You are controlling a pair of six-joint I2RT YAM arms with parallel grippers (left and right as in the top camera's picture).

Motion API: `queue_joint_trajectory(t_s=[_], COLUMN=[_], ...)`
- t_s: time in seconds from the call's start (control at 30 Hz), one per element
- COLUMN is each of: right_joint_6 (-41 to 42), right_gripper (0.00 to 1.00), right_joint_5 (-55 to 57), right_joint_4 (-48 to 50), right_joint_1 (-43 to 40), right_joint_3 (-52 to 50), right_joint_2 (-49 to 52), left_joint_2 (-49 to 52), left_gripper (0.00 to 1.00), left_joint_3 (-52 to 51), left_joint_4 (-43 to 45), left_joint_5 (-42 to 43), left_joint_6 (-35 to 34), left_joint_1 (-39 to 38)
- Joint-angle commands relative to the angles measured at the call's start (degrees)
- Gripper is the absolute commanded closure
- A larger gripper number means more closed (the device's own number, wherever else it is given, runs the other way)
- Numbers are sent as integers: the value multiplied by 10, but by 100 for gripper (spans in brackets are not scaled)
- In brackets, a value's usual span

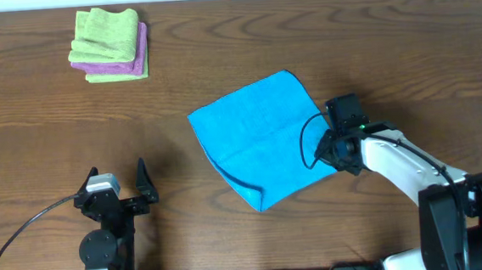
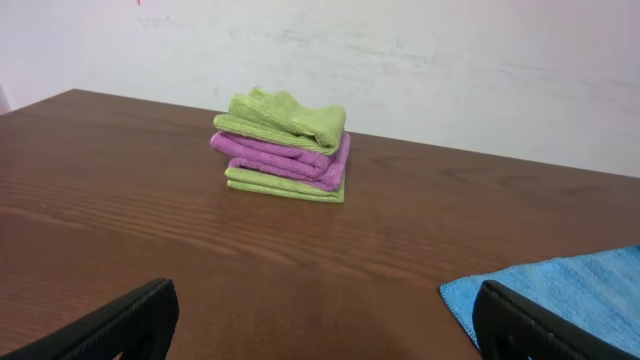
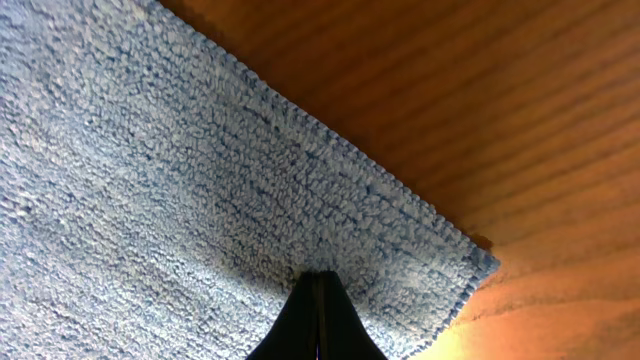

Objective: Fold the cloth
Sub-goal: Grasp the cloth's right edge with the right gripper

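1. The left arm [image 1: 103, 251] is black all over, built of rounded joint housings, with a round cap near the table's front edge.
2. A small silver-grey camera block [image 1: 100, 184] sits on its wrist.
3. The left gripper [image 1: 114, 171] has two matte black fingers [image 2: 118, 325] with rounded ends; from overhead they taper to points.
4. A thin black cable [image 1: 18, 230] leaves the left arm in a wide curve.
5. The right arm [image 1: 392, 163] has a glossy white link between black joints, and a boxy black base segment [image 1: 464, 217] by the table's front right corner.
6. A square black housing [image 1: 344, 111] tops its wrist.
7. A thin black cable [image 1: 302, 143] loops beside the right gripper [image 1: 319, 155], whose black fingers [image 3: 305, 332] narrow to a wedge.
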Motion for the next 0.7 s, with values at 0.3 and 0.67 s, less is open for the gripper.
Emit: queue_joint_trajectory(t_s=[0.3,0.67], right_joint_6=[-114,-69], right_gripper=[99,99], right_joint_5=[55,-64], right_joint_4=[118,38], right_joint_1=[-28,-39], right_joint_3=[-7,9], right_joint_2=[1,-5], left_joint_2=[-3,-3], left_gripper=[5,5], left_joint_3=[-21,-21], left_joint_4=[-11,-11], left_joint_5=[-6,-6], left_joint_6=[0,0], left_joint_1=[2,2])
